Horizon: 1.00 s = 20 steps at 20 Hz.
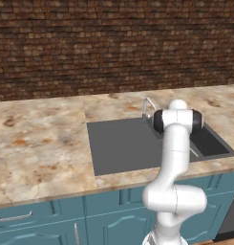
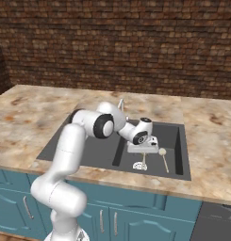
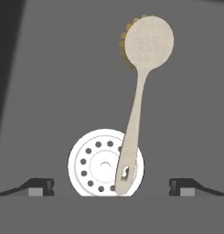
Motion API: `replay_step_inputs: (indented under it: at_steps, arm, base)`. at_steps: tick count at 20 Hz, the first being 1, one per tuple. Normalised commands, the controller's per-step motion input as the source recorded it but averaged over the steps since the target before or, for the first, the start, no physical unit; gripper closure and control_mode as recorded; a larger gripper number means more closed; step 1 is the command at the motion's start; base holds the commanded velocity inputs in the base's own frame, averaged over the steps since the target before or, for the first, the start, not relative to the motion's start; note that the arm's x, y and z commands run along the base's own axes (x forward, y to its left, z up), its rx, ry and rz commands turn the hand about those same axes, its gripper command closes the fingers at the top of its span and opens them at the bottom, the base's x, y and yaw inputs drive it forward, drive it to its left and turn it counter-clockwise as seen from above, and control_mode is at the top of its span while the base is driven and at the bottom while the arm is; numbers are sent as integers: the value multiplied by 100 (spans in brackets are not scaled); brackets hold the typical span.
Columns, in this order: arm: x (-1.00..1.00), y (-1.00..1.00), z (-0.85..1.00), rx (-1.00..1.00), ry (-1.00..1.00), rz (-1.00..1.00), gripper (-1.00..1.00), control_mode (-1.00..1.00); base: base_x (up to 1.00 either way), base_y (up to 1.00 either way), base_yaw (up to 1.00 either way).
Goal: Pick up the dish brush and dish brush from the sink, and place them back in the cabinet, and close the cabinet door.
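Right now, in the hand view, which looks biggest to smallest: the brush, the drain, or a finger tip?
1. Brush: longest by far, its handle lying across the drain.
2. Drain: round, clearly shorter than the brush.
3. Finger tip: smallest, though it sits nearest the camera, so its look misleads.

a kitchen: marble-look worktop (image 1: 37, 143) with a sunken sink (image 1: 123, 143), faucet (image 1: 148, 106), teal cupboards (image 1: 37, 222) beneath, brick wall (image 1: 113, 43) behind.

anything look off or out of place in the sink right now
Yes: a dish brush lies flat on the floor of the sink, its handle end resting across the round drain, bristles facing down. It belongs in a cabinet. The open gripper hovers above it. Nothing looks spilled or damaged.
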Motion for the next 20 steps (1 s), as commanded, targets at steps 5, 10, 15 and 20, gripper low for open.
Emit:
replay_step_inputs:
  at_steps: [5,10,15,20]
  arm:
    - [19,-13,-15,0,0,0,-100,-100]
    - [12,-8,-14,0,0,0,-100,-100]
    - [6,-4,-21,0,0,0,-100,-100]
    - [5,0,-20,0,2,0,-100,-100]
  base:
    - [0,0,0]
    - [0,0,0]
    - [0,0,0]
    - [0,0,0]
